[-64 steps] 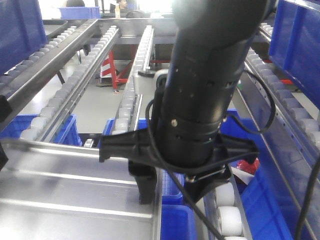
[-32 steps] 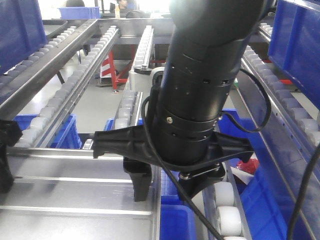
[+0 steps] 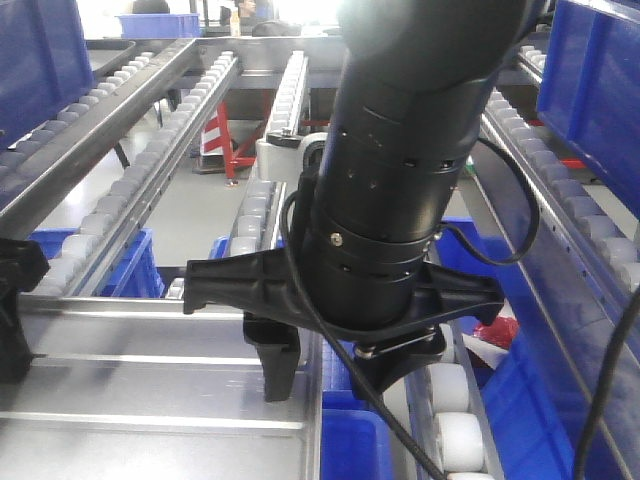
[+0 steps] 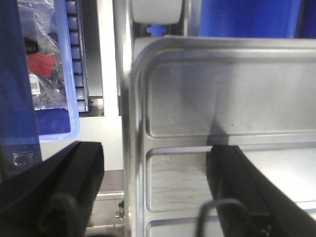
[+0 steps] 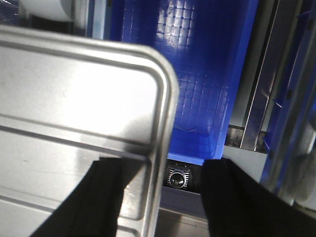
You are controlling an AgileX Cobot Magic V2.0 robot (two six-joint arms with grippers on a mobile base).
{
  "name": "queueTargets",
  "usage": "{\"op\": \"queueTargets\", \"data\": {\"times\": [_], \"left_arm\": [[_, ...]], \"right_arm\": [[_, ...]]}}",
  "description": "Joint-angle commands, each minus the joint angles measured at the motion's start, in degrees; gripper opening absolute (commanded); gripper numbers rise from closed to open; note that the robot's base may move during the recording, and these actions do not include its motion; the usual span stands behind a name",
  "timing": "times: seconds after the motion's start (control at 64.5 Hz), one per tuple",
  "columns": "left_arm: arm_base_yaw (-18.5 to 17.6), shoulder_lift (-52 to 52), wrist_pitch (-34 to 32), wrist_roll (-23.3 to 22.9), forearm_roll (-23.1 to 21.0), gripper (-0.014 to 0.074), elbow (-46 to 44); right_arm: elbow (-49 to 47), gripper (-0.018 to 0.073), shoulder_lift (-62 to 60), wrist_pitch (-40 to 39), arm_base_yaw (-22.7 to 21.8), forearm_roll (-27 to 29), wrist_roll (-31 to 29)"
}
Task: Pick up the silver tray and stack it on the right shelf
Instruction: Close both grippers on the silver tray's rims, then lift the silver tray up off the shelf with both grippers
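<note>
The left gripper (image 4: 153,153) has just arrived at the silver tray (image 4: 222,98); it and the right gripper (image 5: 165,170) straddle opposite rims, jaws apart, so clamping seems next.

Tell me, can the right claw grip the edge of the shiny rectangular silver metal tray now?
Probably yes: the right claw is open astride the silver tray's rim, nothing between.

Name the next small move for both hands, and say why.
Probably close both on the silver tray: the left hand and right hand each stand open astride a side rim, one finger inside the tray, one outside, so nothing grips it yet.
</note>
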Motion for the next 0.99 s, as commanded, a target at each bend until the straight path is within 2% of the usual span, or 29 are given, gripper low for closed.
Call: {"op": "queueTargets", "data": {"times": [0.0,0.14,0.326,0.341,0.589,0.775,0.977], "left_arm": [[-0.46,-1.23,-2.28,-0.65,0.07,0.0305,-0.90],[-0.46,-1.23,-2.09,-0.65,0.47,0.0171,-0.64],[-0.46,-1.23,-2.09,-0.65,0.60,-0.0090,0.61],[-0.46,-1.23,-2.09,-0.65,0.60,-0.0111,0.75],[-0.46,-1.35,-2.21,-0.65,0.48,-0.0093,0.74],[-0.46,-3.32,0.97,-0.65,0.48,-0.0093,-1.84],[-0.46,-8.90,4.03,-0.65,-0.40,-0.0093,-5.90]], "right_arm": [[-1.21,0.0395,-1.92,-0.95,-0.13,-0.52,-0.09],[-1.21,0.0250,-1.92,-0.78,-0.13,-0.52,-0.09],[-1.21,0.0040,-1.92,0.51,-0.13,-0.52,-0.09],[-1.21,0.0045,-1.92,0.51,-0.13,-0.52,-0.09],[-1.21,0.0056,-2.07,1.62,-0.13,-0.52,-0.09],[-1.39,0.0056,-4.90,2.13,-0.13,-1.02,-0.09],[-4.39,0.0056,-9.35,7.37,-0.13,-6.59,-0.09]]}}
